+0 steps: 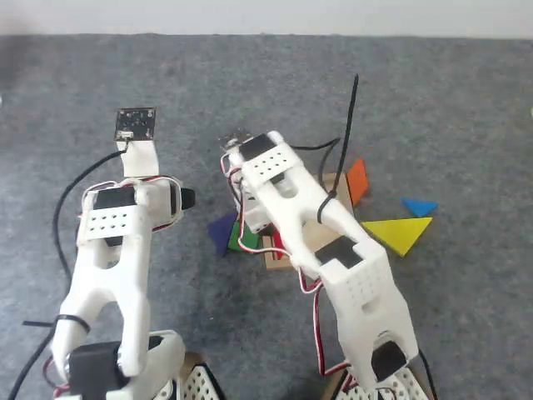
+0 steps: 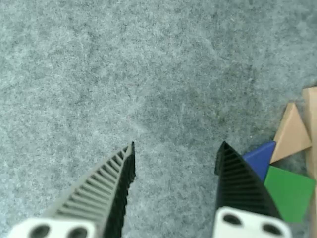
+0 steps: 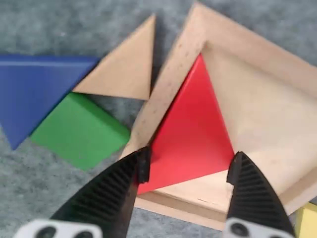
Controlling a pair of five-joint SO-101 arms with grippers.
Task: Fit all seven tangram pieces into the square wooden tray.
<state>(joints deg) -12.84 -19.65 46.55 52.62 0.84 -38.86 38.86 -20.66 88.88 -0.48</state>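
Grey matting is covering the counter [image 1: 466, 100], where two white arms are standing side by side. One square wooden tray [image 3: 173, 84] is lying under the right arm [image 1: 333, 242], and seven pieces are showing in all. One, a red triangle [image 3: 190, 124], is sitting inside the tray with an edge along the rim. Six are lying outside. A tan triangle [image 3: 126, 69] is resting just beside the rim, meeting a big blue triangle [image 3: 34, 89] and a green piece [image 3: 79, 131]. On the tray's far side, an orange piece [image 1: 357, 179] is lying at its edge, with a small blue triangle [image 1: 419, 206] and a yellow triangle [image 1: 398, 232] a little farther out. The right arm is stretching over the tray, its right end effector [image 3: 190, 158] spread above the red triangle and gripping nothing. The left arm [image 1: 112, 250] is pointing away from its base, its left end effector [image 2: 176, 148] spread over bare counter, one finger near the big blue triangle.
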